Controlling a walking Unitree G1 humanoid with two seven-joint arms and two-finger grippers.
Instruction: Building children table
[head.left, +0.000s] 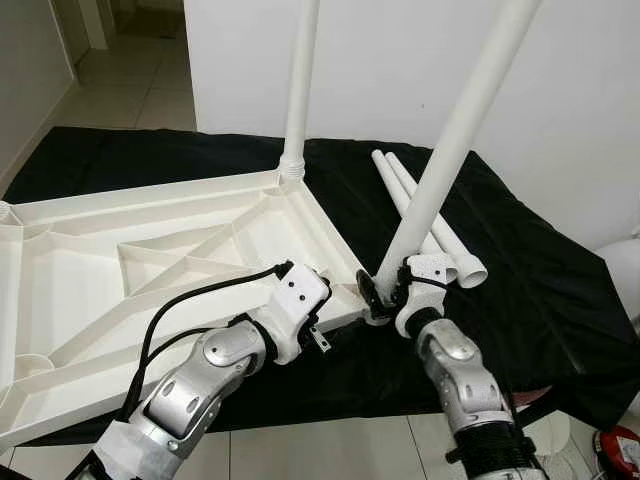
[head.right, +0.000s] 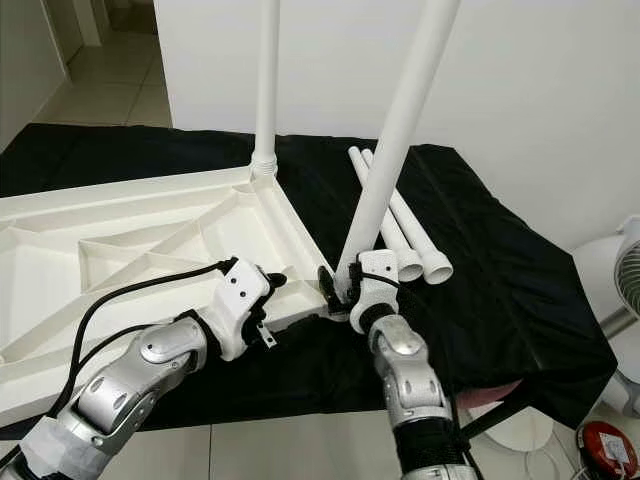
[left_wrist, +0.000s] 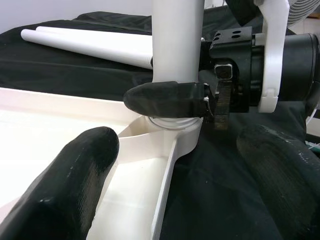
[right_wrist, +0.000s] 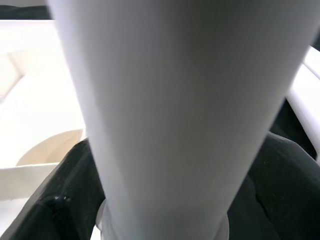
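The white table top (head.left: 120, 230) lies upside down on a black cloth (head.left: 540, 290). One white leg (head.left: 300, 80) stands upright in its far corner socket. A second leg (head.left: 455, 130) leans to the right with its foot at the near right corner socket (left_wrist: 170, 127). My right gripper (head.left: 385, 295) is shut on this leg just above the socket; one of its black fingers (left_wrist: 165, 98) wraps the leg's base. My left gripper (head.left: 330, 292) is open beside that corner, one finger (left_wrist: 75, 185) over the table's inside, the other over the cloth.
Two loose white legs (head.left: 440, 225) lie on the cloth behind the held leg. A white wall rises behind the cloth. A white fan (head.right: 625, 270) and a red object (head.left: 620, 450) stand on the floor at the right. Tiled floor runs off at the far left.
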